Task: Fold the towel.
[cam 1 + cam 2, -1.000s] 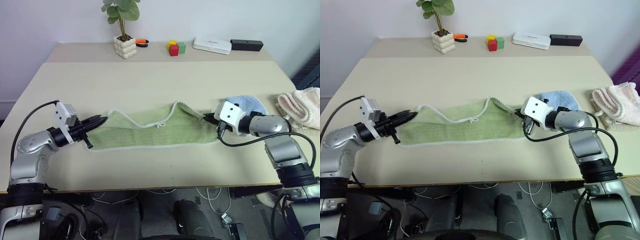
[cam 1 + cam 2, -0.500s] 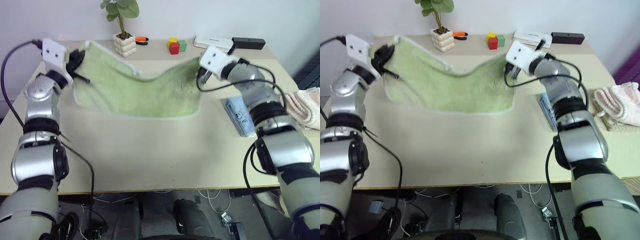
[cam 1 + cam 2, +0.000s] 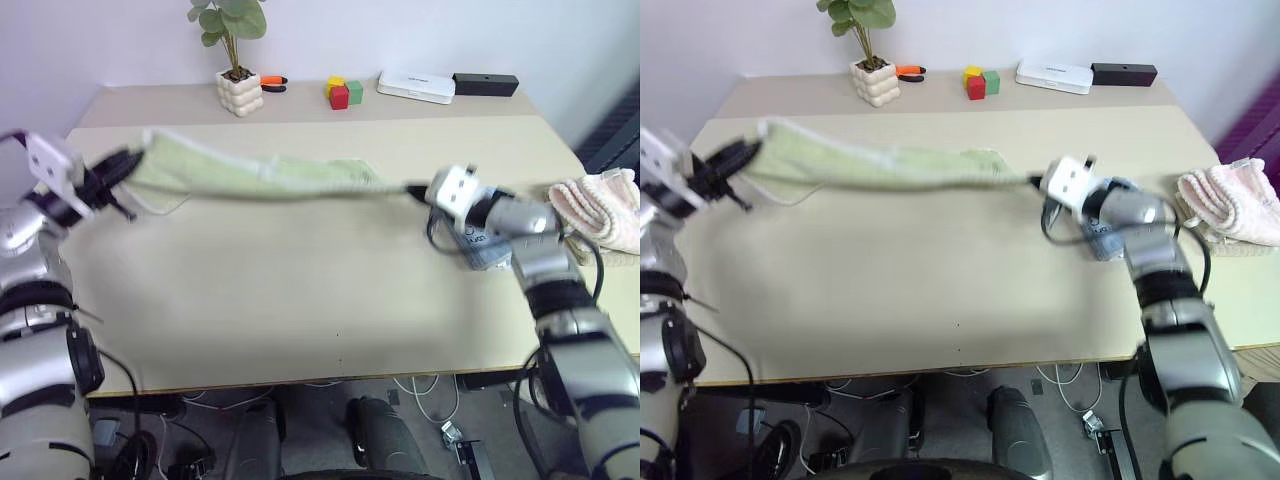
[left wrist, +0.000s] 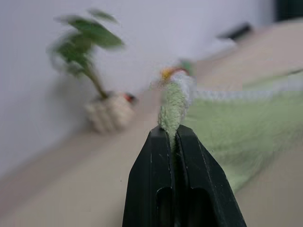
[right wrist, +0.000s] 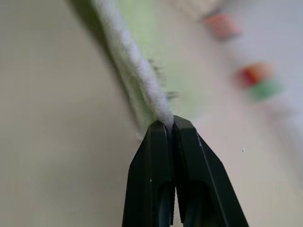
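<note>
Both grippers, left gripper [image 3: 128, 160] and right gripper [image 3: 412, 188], are clamped on the towel [image 3: 260, 176] (stretched taut above the surface [image 3: 300, 290]); lower both corners evenly, keeping tension.

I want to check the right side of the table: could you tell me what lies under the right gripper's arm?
A folded light blue towel lies on the table there; the right gripper and its arm cover much of it, so its full outline is hidden.

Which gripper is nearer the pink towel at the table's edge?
The right. The right gripper is shut on one end of the green towel, just inward of the pink towel. The left gripper pinches the other end, across the table.
</note>
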Available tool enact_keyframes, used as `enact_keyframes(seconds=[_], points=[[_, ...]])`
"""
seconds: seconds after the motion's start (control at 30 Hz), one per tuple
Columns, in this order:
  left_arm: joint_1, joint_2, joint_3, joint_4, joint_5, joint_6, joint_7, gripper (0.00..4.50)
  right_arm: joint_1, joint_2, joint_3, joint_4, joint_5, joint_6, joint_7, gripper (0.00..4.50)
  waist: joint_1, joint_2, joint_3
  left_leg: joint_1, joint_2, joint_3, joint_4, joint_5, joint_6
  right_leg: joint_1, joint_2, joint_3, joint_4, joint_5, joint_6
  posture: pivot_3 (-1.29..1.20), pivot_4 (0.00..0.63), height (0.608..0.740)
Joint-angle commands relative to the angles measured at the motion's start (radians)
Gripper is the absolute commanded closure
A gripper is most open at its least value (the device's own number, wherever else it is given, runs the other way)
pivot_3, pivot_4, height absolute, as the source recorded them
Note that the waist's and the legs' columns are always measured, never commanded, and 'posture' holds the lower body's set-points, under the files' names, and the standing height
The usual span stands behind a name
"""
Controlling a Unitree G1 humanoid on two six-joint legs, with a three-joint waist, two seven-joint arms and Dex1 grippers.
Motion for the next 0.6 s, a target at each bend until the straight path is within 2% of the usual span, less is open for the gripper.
enact_keyframes(seconds=[0.03, 0.2, 0.43, 0.6], points=[[0.053, 0.023, 0.037, -0.103, -0.069, 0.0, -0.083, 4.5, 0.047, -0.106, -0.077, -0.254, 0.082, 0.167, 0.072, 4.43, 0.003, 0.0, 0.0, 0.0, 0.0, 0.0, 0.002, 0.0, 0.0, 0.0, 0.0, 0.0, 0.001, 0.0, 0.0, 0.0, 0.15, 0.74], [0.178, 0.023, 0.05, -0.205, -0.104, 0.014, -0.114, 4.5, 0.163, -0.248, -0.152, -0.511, 0.216, 0.429, 0.184, 4.43, 0.022, -0.001, -0.001, 0.001, 0.001, 0.0, 0.004, 0.0, 0.0, 0.002, 0.0, 0.0, 0.002, 0.0, -0.001, 0.0, 0.15, 0.74], [0.33, 0.004, 0.055, -0.333, -0.131, 0.056, -0.104, 4.5, 0.342, -0.403, -0.235, -0.758, 0.402, 0.693, 0.32, 4.43, 0.032, -0.001, -0.001, 0.001, 0.001, 0.0, 0.006, -0.001, 0.0, 0.002, 0.0, 0.0, 0.001, -0.002, -0.003, 0.0, 0.15, 0.74], [0.412, -0.006, 0.05, -0.415, -0.154, 0.099, -0.121, 4.5, 0.469, -0.494, -0.267, -0.826, 0.432, 0.735, 0.404, 4.43, 0.03, -0.002, -0.001, 0.001, 0.001, -0.001, 0.006, -0.001, 0.0, 0.002, -0.001, 0.0, 0.001, -0.002, -0.004, 0.0, 0.15, 0.74]])
